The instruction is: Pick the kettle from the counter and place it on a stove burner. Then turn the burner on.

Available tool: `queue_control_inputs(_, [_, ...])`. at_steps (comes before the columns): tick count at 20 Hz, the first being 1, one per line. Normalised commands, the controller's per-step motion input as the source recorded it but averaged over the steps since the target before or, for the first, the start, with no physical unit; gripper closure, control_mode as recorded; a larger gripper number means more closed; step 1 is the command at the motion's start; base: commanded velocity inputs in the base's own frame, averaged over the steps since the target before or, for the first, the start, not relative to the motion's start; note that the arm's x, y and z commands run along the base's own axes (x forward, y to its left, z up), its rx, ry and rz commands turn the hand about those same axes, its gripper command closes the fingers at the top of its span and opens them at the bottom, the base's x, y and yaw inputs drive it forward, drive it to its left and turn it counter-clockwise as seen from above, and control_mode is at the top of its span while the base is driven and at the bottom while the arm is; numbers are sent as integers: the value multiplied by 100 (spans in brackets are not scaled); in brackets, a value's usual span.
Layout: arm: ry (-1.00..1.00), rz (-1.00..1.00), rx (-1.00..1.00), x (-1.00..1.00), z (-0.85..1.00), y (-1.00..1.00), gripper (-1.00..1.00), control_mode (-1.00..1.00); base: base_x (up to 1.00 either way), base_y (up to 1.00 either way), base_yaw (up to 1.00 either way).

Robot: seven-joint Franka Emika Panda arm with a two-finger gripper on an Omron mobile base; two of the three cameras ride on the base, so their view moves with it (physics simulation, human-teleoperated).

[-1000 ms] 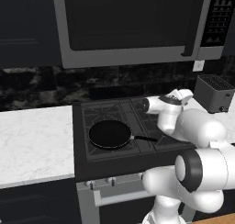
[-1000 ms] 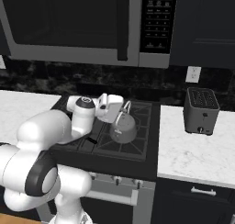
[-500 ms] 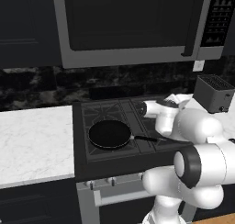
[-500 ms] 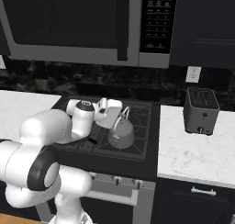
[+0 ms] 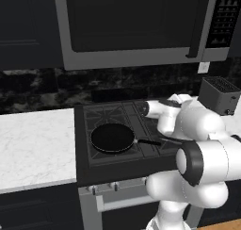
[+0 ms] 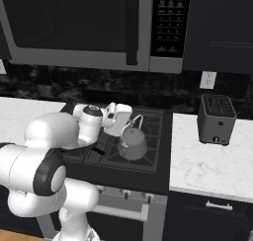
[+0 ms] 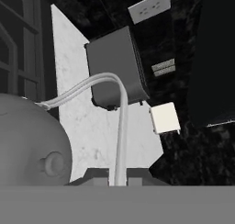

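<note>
The claw (image 6: 129, 120) grips the kettle (image 6: 132, 142) by its wire handle (image 7: 120, 126). The kettle rests on the stove burner (image 6: 148, 120), beside the white worktop (image 6: 210, 163).

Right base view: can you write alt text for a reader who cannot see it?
A small grey kettle sits on the black stove burner grate, the white arm's claw at its wire handle. On the white counter to the right stands a grey toaster, and a microwave hangs above the stove.
</note>
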Motion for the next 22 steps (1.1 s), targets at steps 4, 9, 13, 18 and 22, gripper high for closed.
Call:
queue_control_inputs(4, [1, -2, 0, 30, 2, 0, 100, -100, 0, 0, 0])
queue_control_inputs(9, [0, 0, 0, 0, 0, 0, 100, -100, 0, 0, 0])
queue_control_inputs(13, [2, 0, 0, 0, 0, 0, -100, -100, 0, 0, 0])
queue_control_inputs(18, [0, 0, 0, 0, 0, 0, -100, -100, 0, 0, 0])
queue_control_inputs(22, [0, 0, 0, 0, 0, 0, -100, -100, 0, 0, 0])
